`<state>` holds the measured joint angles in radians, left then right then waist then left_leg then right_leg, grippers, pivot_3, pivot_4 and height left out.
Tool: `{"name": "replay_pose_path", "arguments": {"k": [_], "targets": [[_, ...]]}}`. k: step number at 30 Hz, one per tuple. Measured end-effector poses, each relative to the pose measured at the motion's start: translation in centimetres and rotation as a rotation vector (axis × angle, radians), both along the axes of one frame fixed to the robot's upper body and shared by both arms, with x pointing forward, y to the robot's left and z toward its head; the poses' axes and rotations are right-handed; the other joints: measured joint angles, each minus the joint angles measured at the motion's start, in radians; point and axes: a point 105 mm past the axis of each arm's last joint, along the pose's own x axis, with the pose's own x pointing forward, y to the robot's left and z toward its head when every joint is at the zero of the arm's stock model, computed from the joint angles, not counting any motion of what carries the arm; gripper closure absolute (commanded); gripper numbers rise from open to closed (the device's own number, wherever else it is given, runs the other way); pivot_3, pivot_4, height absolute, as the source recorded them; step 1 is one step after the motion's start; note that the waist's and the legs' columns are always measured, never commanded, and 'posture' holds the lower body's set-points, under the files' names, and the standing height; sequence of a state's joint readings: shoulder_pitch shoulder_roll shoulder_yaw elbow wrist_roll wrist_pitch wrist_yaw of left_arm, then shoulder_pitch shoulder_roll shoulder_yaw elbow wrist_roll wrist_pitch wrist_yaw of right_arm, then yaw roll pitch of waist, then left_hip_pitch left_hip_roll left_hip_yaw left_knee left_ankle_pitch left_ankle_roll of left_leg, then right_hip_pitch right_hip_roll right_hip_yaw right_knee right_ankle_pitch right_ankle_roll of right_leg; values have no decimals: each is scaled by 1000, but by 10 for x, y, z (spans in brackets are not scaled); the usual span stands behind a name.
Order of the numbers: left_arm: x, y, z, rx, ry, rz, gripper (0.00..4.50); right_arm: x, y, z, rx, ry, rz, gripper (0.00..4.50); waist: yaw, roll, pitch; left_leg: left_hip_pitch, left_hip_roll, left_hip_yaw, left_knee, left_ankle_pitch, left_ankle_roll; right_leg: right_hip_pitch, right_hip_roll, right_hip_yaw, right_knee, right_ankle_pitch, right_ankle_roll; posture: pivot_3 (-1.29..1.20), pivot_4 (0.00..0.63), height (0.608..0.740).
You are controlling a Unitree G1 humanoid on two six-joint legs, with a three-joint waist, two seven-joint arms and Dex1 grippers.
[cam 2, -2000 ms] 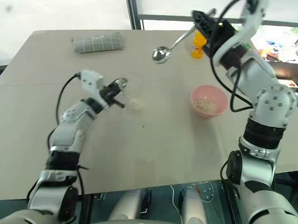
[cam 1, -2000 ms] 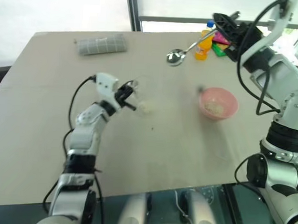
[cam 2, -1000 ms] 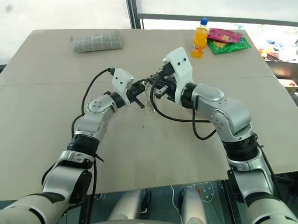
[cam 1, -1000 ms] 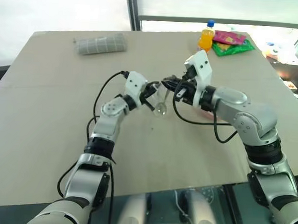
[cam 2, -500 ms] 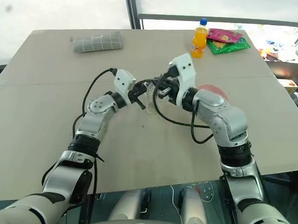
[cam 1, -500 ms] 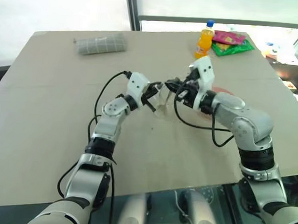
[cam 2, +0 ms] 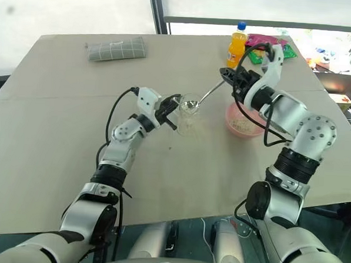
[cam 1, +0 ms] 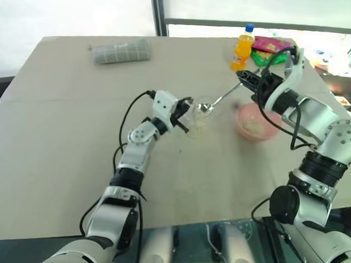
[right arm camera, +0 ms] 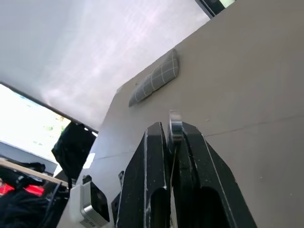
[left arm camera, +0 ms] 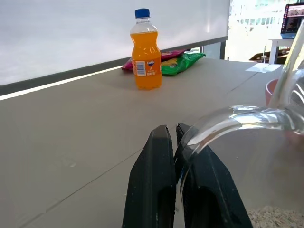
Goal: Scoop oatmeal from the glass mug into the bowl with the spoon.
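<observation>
The glass mug (cam 1: pixel 198 116) stands tilted near the table's middle, with my left gripper (cam 1: pixel 180 113) shut on its side handle (left arm camera: pixel 223 124). Pale oatmeal (left arm camera: pixel 271 216) lies in the mug's bottom. My right gripper (cam 1: pixel 246 78) hovers to the right of the mug and is shut on the end of the spoon's thin handle (right arm camera: pixel 175 129). The silver spoon (cam 1: pixel 219 97) slants down to the left, and its oval end sits at the mug's mouth. The pink bowl (cam 1: pixel 272 129) rests just right of the mug, below my right gripper, with some oatmeal (cam 1: pixel 255 127) in it.
An orange bottle (cam 1: pixel 244 42) and colourful snack packets (cam 1: pixel 275 45) stand at the far right of the table. A grey folded cloth (cam 1: pixel 121 51) lies at the far left. A window frame runs behind the table's far edge.
My right arm has swung out to the right and rolled, uncovering the pink bowl; the spoon now slants from it to the mug's mouth. The left gripper still holds the mug in about the same place.
</observation>
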<state>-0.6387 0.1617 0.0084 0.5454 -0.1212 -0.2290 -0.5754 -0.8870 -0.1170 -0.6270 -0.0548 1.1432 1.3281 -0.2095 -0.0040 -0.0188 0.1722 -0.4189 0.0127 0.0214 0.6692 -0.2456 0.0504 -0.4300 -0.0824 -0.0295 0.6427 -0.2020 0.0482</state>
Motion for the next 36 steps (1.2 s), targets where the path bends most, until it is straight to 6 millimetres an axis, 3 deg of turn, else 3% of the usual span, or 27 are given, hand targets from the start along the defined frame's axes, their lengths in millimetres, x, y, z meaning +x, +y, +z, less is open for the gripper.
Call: {"name": "replay_pose_path", "arguments": {"k": [4, 19, 36], "targets": [[1, -12, -6, -62, 12, 13, 4490, 1, -13, -3, 34, 55, -53, 4500, -2, 0, 0, 0, 0, 0, 0, 0, 0, 0, 0, 0, 0, 0, 0, 0, 150, 740], [8, -24, -8, -87, 1, 11, 4490, -8, -45, -7, 194, 153, -168, 4500, -2, 0, 0, 0, -1, 0, 0, 0, 0, 2, 0, 0, -1, 0, 1, 0, 150, 740], [9, -32, -10, -120, 25, -19, 4490, -10, -49, -16, 322, 209, -220, 4500, -3, 0, 0, 0, -1, 0, 0, 0, 1, 2, 0, 0, -1, 1, 2, 0, 150, 740]]}}
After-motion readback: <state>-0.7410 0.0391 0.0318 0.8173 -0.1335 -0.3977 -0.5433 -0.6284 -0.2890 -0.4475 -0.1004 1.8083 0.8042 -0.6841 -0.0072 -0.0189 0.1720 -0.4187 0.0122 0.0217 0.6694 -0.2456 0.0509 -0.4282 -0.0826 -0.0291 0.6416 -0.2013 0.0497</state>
